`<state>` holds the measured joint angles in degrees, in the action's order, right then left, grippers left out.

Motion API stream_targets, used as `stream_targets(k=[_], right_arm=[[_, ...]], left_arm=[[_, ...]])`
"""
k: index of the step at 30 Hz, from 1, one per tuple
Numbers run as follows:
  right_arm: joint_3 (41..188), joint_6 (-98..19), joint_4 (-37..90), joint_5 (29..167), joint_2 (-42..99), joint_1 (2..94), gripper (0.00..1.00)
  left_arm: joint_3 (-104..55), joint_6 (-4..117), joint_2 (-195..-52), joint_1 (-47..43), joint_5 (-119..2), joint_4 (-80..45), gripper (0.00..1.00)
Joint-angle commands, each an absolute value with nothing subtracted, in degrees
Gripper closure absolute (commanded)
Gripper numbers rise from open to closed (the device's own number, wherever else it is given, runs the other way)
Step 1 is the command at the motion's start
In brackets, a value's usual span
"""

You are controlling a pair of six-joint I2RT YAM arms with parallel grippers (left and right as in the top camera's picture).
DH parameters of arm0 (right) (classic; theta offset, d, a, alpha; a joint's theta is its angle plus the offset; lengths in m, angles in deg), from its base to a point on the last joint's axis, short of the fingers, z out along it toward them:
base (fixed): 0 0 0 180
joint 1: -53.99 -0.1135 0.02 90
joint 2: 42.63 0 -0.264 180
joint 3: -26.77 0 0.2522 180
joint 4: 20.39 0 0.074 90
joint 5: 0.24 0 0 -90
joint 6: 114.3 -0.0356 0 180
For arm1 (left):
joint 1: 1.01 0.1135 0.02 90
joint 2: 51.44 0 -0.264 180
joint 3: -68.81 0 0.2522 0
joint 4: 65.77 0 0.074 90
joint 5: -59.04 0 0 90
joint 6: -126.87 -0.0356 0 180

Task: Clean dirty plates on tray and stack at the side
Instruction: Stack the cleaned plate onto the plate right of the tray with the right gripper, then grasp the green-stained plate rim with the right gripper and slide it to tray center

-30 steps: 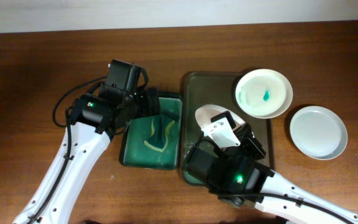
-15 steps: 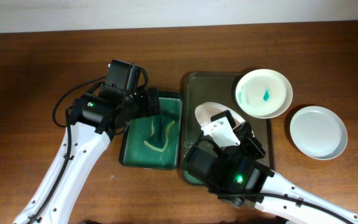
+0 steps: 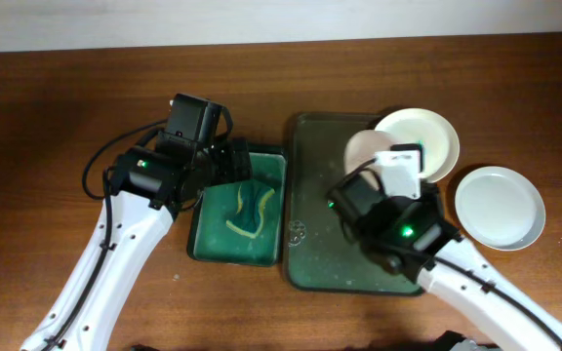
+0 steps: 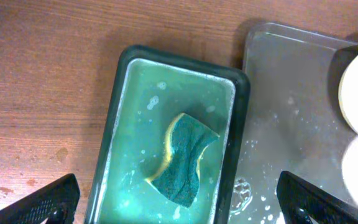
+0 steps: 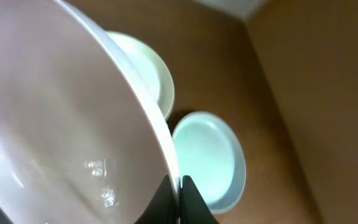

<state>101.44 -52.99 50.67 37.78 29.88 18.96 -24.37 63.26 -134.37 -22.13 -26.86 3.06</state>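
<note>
My right gripper (image 3: 381,162) is shut on the rim of a white plate (image 3: 362,151) and holds it tilted on edge above the far right of the dark tray (image 3: 320,244). In the right wrist view the fingers (image 5: 178,200) pinch that plate's rim (image 5: 55,124), and its wet face shows no smear. A second white plate (image 3: 427,136) lies at the tray's far right corner, with its middle hidden. A third plate (image 3: 501,207), clean, lies on the table right of the tray. My left gripper (image 4: 179,198) is open and empty above the sponge (image 4: 185,158).
A small green tray (image 3: 203,234) with soapy water and the sponge (image 3: 247,210) stands just left of the dark tray. The dark tray's floor (image 4: 284,112) is wet with suds. The table is brown wood, with a wall edge at the back.
My right gripper has carried the plate from the tray's middle to its far right side, next to the second plate. The left arm has not moved.
</note>
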Motion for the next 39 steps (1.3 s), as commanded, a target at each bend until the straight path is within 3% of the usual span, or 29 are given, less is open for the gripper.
stream_targets(k=[1, 4, 6, 10, 13, 17, 18, 21, 25, 30, 37, 38, 39], right_arm=[[103.4, -39.3, 45.2, 64.6, 29.7, 38.5, 0.96], [103.6, -35.6, 41.4, 90.7, 30.1, 63.4, 0.96], [103.6, -35.7, 39.7, 100.8, 31.4, 76.8, 0.96], [103.6, -46.4, 37.8, 104.3, 37.3, 99.2, 0.96], [103.6, -47.3, 37.3, 104.1, 43.1, 104.7, 0.96], [103.6, -47.1, 40.0, 102.6, 52.5, 105.1, 0.88], [103.6, -47.1, 41.5, 101.6, 53.7, 104.8, 0.76], [104.7, -37.7, 40.2, 117.9, 51.3, 101.8, 0.57], [111.2, -33.7, 41.4, 120.6, 43.3, 89.1, 0.62], [114.4, -33.2, 37.0, 89.8, 45.9, 68.5, 0.60], [114.4, -30.5, 25.6, 92.2, 63.8, 69.2, 0.54], [114.4, -30.5, 25.0, 95.2, 65.1, 69.7, 0.56], [114.4, -30.5, 24.9, 97.4, 65.6, 69.8, 0.64]], left_arm=[[-25.1, 63.0, -134.0, -21.8, -26.6, 3.1, 0.01], [-25.1, 62.9, -134.0, -21.8, -26.6, 3.1, 0.01], [-25.1, 63.0, -134.0, -21.8, -26.6, 3.1, 0.00], [-25.1, 63.0, -134.0, -21.8, -26.6, 3.1, 0.01], [-25.1, 63.0, -134.0, -21.8, -26.6, 3.1, 0.01], [-25.1, 63.0, -134.0, -21.8, -26.6, 3.1, 0.01], [-25.1, 62.9, -134.0, -21.8, -26.6, 3.1, 0.01], [-25.1, 62.9, -134.0, -21.8, -26.6, 3.1, 0.01], [-25.1, 62.9, -134.0, -21.8, -26.6, 3.1, 0.01], [-25.1, 63.0, -134.0, -21.8, -26.6, 3.1, 0.01], [-25.1, 63.0, -134.0, -21.8, -26.6, 3.1, 0.01], [-25.1, 63.0, -134.0, -21.8, -26.6, 3.1, 0.01], [-25.1, 63.0, -134.0, -21.8, -26.6, 3.1, 0.01]])
